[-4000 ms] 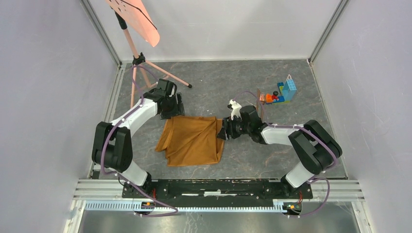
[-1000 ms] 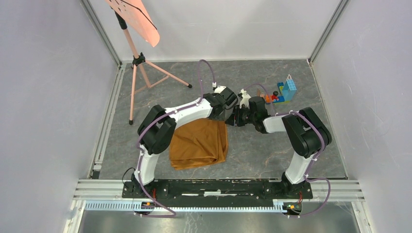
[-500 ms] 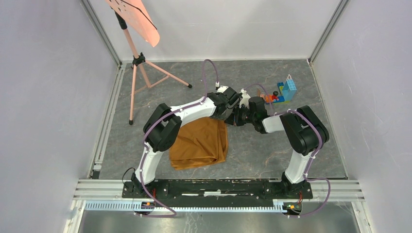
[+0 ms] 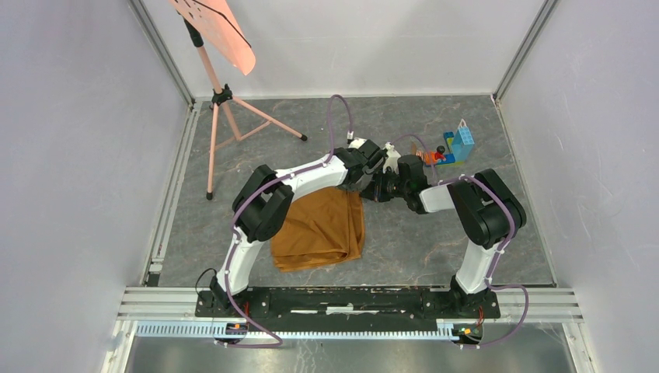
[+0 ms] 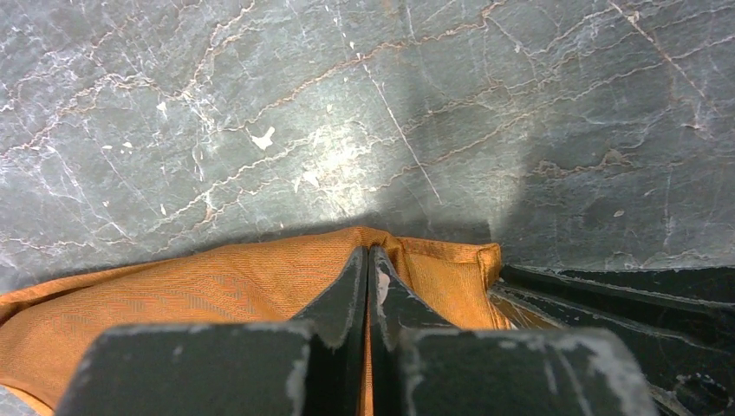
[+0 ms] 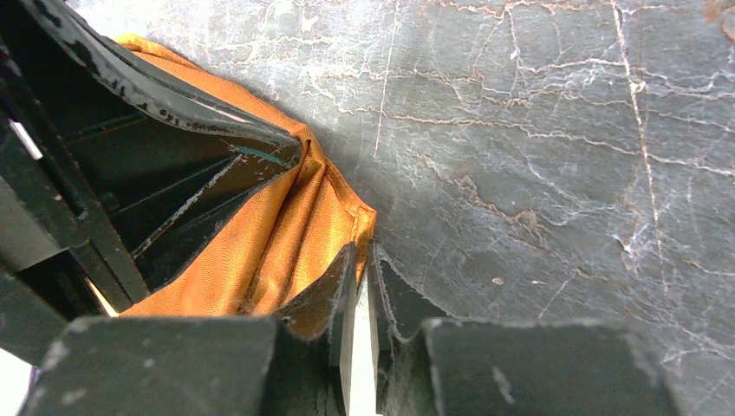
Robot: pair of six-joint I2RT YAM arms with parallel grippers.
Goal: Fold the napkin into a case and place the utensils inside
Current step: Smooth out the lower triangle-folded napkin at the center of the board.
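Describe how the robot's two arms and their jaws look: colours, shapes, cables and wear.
Both the left arm and right arm alternate smooth white links with chunky black joint housings. A lilac cable runs along each, looping free near the wrist. The jaws are black, tapering to thin tips, their edges scuffed grey.

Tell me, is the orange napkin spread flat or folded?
Folded: the napkin lies doubled over, with stacked layers visible along its right edge.

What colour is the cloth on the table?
The napkin is plain orange-brown, finely woven; clearest in the left wrist view.
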